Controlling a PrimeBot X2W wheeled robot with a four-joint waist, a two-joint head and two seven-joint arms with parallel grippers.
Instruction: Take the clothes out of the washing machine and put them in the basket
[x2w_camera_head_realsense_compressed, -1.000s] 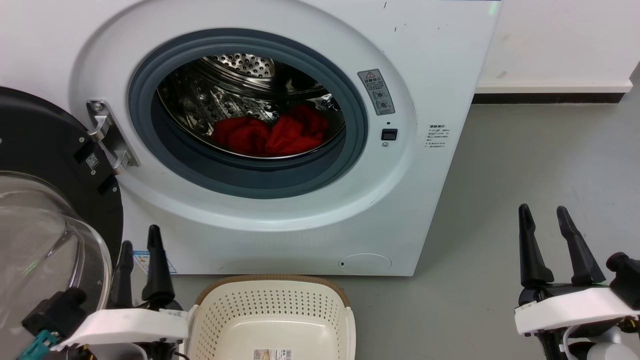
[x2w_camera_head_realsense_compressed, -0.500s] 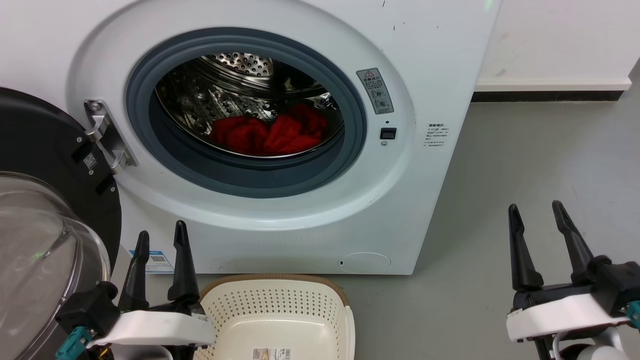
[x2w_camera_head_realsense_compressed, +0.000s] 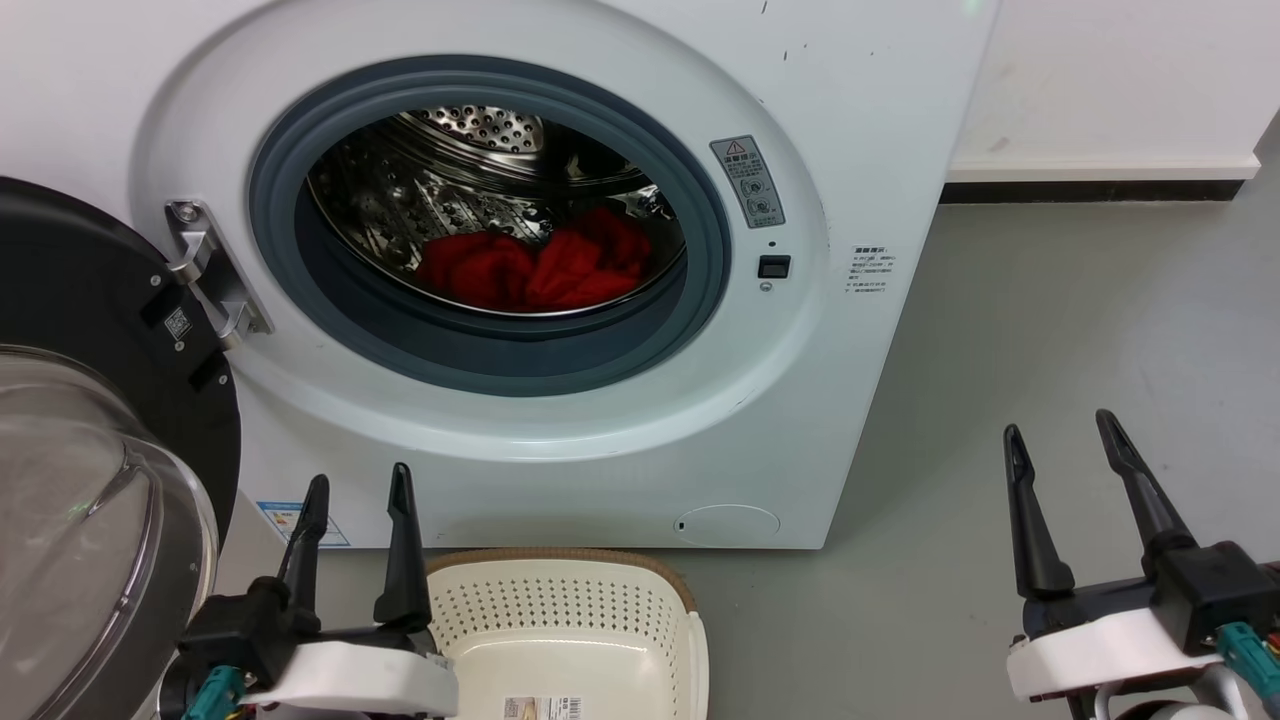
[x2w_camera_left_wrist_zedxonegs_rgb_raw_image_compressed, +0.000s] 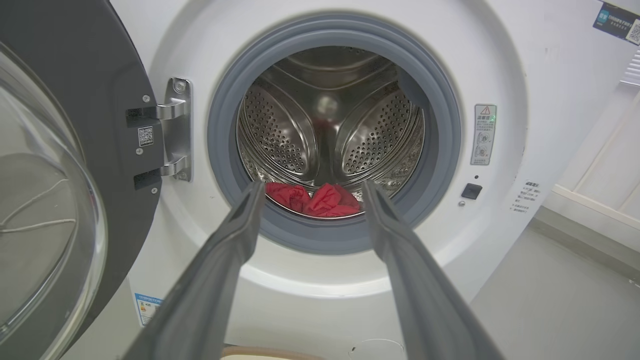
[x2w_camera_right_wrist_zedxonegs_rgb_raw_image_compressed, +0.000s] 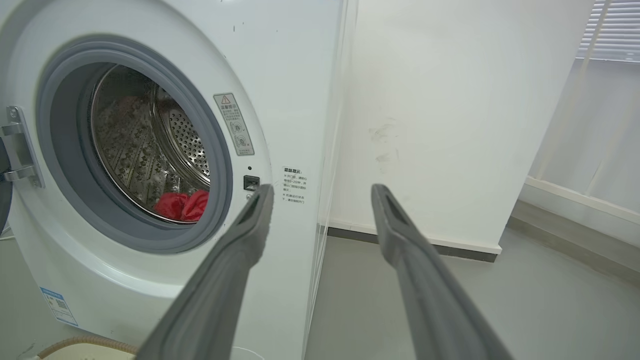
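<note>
The washing machine (x2w_camera_head_realsense_compressed: 600, 440) is seen with its black-rimmed glass door (x2w_camera_head_realsense_compressed: 100, 330) swung wide open to the left on a metal hinge (x2w_camera_head_realsense_compressed: 215, 270). The red clothes (x2w_camera_head_realsense_compressed: 535, 268) are bunched low in the perforated steel drum (x2w_camera_head_realsense_compressed: 470, 170), just behind the grey gasket (x2w_camera_head_realsense_compressed: 500, 350). The cream basket (x2w_camera_head_realsense_compressed: 560, 610) is set on the grey floor (x2w_camera_head_realsense_compressed: 1050, 330) directly in front of the machine, below the porthole. The left hand (x2w_camera_head_realsense_compressed: 360, 475) is held open just beside the basket's left rim, with its fingers spread and nothing between them. In the left wrist view, the clothes are framed between those two fingers. The right hand (x2w_camera_head_realsense_compressed: 1059, 424) is likewise held open and empty, above the floor to the right of the machine. In the right wrist view it is aimed past the machine's right front edge towards a white wall (x2w_camera_right_wrist_zedxonegs_rgb_raw_image_compressed: 450, 125).
</note>
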